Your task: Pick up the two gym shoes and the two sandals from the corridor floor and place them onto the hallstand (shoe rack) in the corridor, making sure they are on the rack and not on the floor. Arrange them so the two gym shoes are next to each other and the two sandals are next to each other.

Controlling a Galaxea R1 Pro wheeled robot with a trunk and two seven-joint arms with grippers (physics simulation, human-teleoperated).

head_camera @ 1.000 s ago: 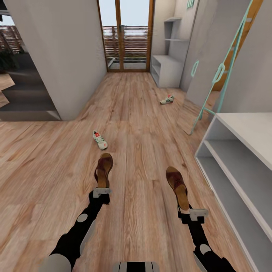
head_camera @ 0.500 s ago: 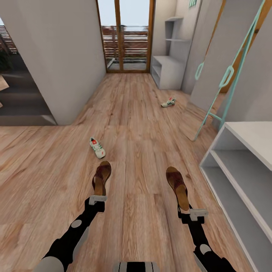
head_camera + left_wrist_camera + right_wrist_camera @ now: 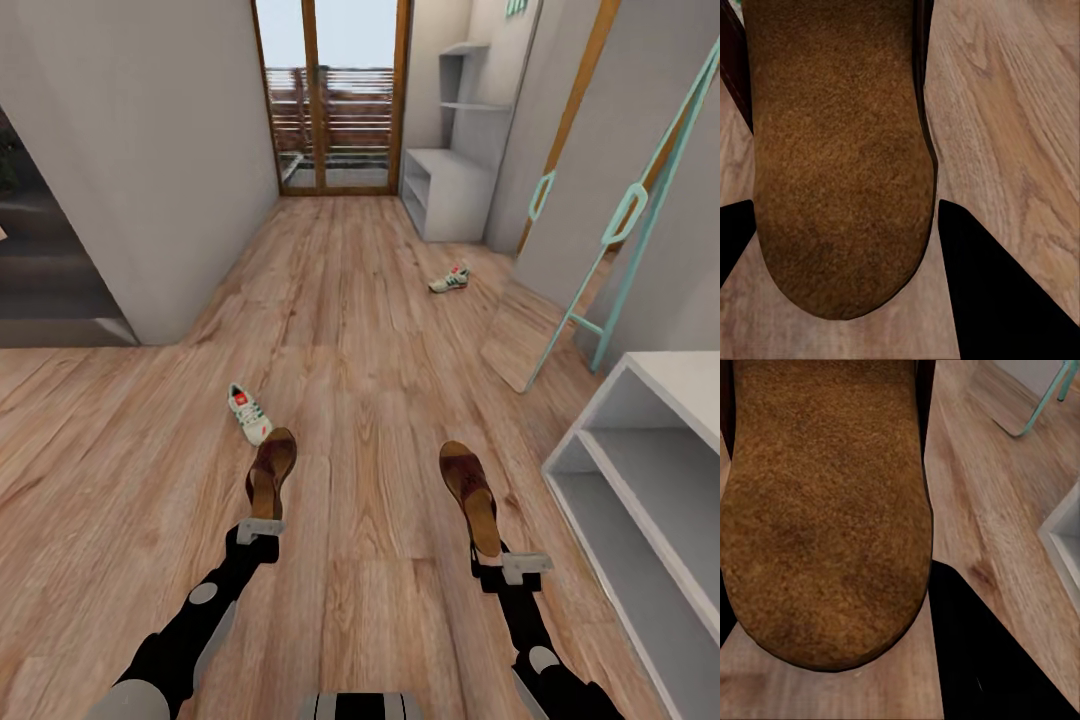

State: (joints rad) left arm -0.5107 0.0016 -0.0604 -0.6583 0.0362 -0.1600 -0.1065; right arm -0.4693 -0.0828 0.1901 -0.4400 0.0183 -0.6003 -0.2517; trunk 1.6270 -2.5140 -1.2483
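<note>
Both sandals are off the corridor floor [image 3: 360, 330] and in the robot's grip, so the task is part way through, with nothing yet on a rack. The left hand [image 3: 260, 527] pinches the heel of the left sandal [image 3: 271, 472], held out at about 11 o'clock from the robot; the left wrist view shows its tan footbed between the dark fingers [image 3: 1005, 300]. The right hand [image 3: 512, 568] pinches the right sandal [image 3: 472, 497] the same way, at about 1 o'clock.

The two gym shoes are not yet picked up. The near gym shoe [image 3: 248, 414] lies on the planks just beyond the left sandal, at about 11 o'clock. The far gym shoe [image 3: 450, 279] lies well down the corridor at about 1 o'clock, near the hallstand [image 3: 445, 190], the white unit with a tall back panel beside the glass door [image 3: 330, 100].

A low white bench [image 3: 640, 470] stands close at 3 o'clock, with bare shelves. What is left, as I judge it: carry both sandals to the hallstand, set them side by side, then fetch each gym shoe and pair them there too.
</note>
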